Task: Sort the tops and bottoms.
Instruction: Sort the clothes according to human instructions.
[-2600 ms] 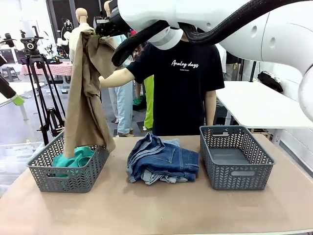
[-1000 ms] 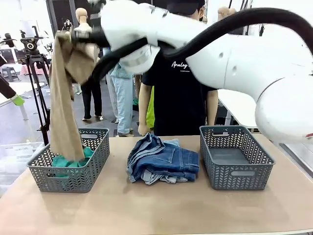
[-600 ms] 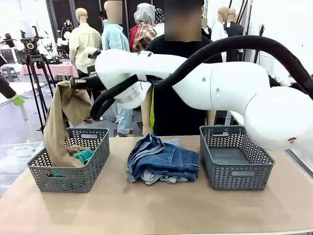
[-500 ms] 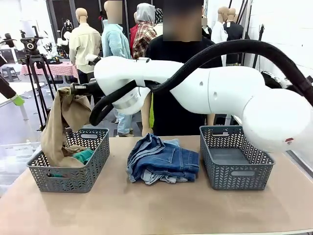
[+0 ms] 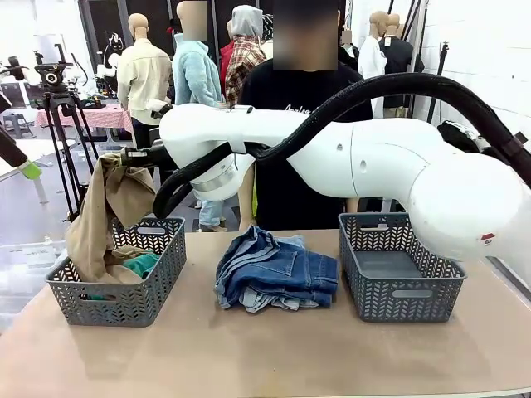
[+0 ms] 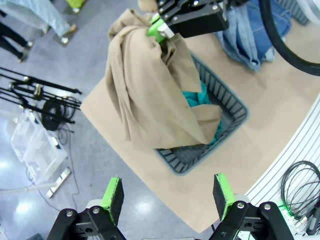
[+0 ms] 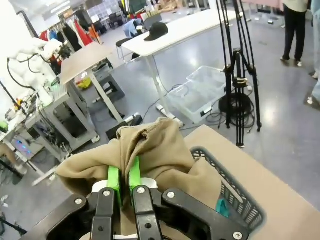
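While the left gripper [image 6: 167, 197] hung high over the table's [image 5: 265, 356] left corner with its green pads spread wide and nothing between them, the right arm reached across from the right, and the right gripper [image 5: 126, 157] had its jaws pinched tight on a bunched fold at the top of the tan shirt [image 5: 99, 224]. That shirt hung down from the pinch, its lower part slumped into the left basket [image 5: 116, 303] and draped over that basket's outer rim. The teal-green top [image 5: 143, 264] lay in the same basket, partly under the tan cloth. At the middle of the table the denim bottoms [image 5: 278, 278] sat in one folded pile, darker blue over paler blue, between the two baskets. Just beside the pile stood the right basket [image 5: 401, 265], and a person in a black T-shirt [image 5: 292, 199] stood behind the far edge.
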